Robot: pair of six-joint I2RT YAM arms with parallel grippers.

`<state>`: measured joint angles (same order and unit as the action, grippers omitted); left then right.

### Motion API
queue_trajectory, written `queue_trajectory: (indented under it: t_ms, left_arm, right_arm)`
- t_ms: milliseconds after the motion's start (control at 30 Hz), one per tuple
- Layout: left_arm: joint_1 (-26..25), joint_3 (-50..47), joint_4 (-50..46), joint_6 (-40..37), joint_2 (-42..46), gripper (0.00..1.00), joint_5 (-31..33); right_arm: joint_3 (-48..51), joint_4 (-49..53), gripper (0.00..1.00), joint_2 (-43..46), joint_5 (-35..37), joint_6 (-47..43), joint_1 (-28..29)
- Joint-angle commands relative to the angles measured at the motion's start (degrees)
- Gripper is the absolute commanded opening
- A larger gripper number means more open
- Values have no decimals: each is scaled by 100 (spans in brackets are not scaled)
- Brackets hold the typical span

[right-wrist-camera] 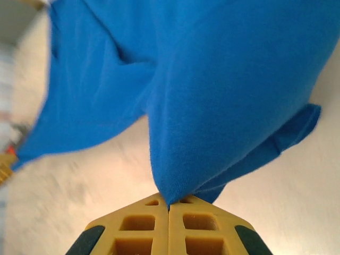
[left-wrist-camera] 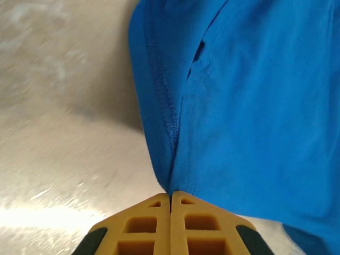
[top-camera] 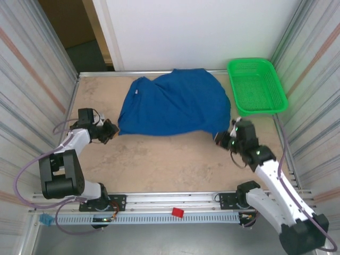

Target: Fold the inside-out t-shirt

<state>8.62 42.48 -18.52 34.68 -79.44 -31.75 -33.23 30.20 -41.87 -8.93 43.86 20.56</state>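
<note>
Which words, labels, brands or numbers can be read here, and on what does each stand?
None can be read.
The blue t-shirt shows no lettering on its visible face; a small white mark near its far left edge is too small to read.
The green basket bears no text.

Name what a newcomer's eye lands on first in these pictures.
The royal-blue t-shirt dominates, lying rumpled across the far middle of the table. The left gripper and right gripper each pinch one of its near corners, jaws shut on the cloth. A bright green basket sits at the far right corner.
</note>
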Motion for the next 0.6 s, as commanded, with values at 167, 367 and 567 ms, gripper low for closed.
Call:
queue_trajectory:
  t_ms: [167, 367, 567]
  left_arm:
    - [-19, -268, -736, -567, 1053, 0, 551]
    - [-19, -790, -1236, -511, 1913, 0, 1013]
    - [17, -802, -1699, -427, 2530, 52, 1173]
  right_arm:
    - [588, 1664, 0, 1252, 1557, 1238, 1073]
    - [746, 1800, 0, 1391, 1504, 1516, 1342]
    - [-23, 2229, 53, 1372, 2065, 1353, 1418]
